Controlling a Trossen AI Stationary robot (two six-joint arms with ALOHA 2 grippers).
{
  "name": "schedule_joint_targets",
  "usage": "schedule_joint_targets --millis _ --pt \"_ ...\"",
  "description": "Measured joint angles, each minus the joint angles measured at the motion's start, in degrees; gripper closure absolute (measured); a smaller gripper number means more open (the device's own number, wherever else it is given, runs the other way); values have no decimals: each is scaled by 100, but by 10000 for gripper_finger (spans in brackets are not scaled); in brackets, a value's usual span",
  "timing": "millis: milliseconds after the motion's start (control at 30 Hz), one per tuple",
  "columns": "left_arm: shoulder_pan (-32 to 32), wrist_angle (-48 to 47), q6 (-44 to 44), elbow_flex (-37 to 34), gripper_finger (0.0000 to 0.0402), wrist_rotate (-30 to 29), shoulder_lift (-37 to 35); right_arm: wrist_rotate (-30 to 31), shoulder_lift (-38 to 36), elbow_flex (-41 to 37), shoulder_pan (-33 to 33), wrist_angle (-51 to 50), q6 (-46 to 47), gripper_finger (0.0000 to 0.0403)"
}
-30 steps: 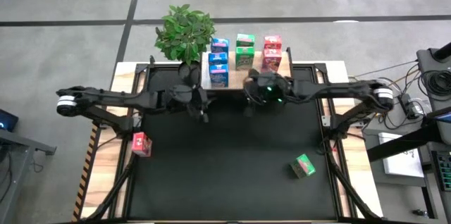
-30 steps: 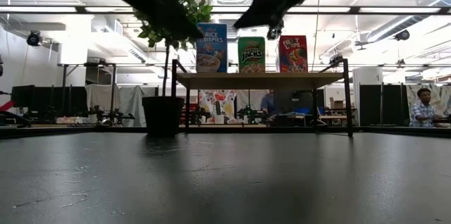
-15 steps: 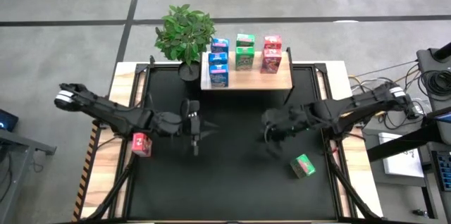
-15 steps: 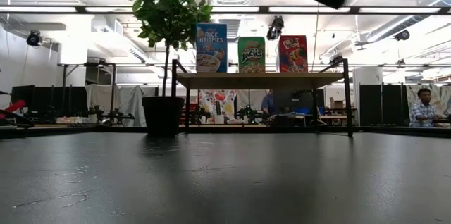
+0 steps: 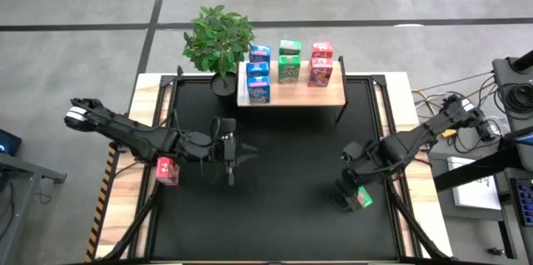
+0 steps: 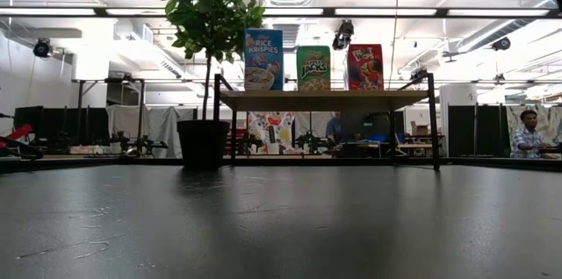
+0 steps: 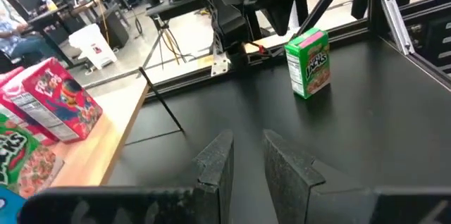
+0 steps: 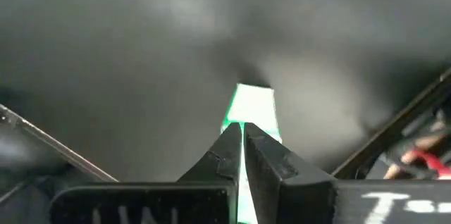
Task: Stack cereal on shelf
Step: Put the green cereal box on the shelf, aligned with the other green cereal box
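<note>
Right gripper [image 5: 347, 190] (fingers pressed shut) reached down just beside the green cereal box [image 5: 360, 197], holding nothing.

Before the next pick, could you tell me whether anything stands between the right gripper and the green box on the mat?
Nothing visible does. The right gripper, fingers shut, hangs right beside the green cereal box, with only bare black mat around them.

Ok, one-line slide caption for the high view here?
Right gripper, shut, beside the loose green box; left gripper over mid-table; six boxes on the shelf.
</note>
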Motion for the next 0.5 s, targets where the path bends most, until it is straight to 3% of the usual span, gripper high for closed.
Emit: schedule_joint_targets --millis 233,500 --pt "4 -34 194 29 342 -433 2 -403 93 -76 349 -179 699 369" --pt "9 -38 341 29 342 -686 2 -832 295 -22 644 -109 1039 238"
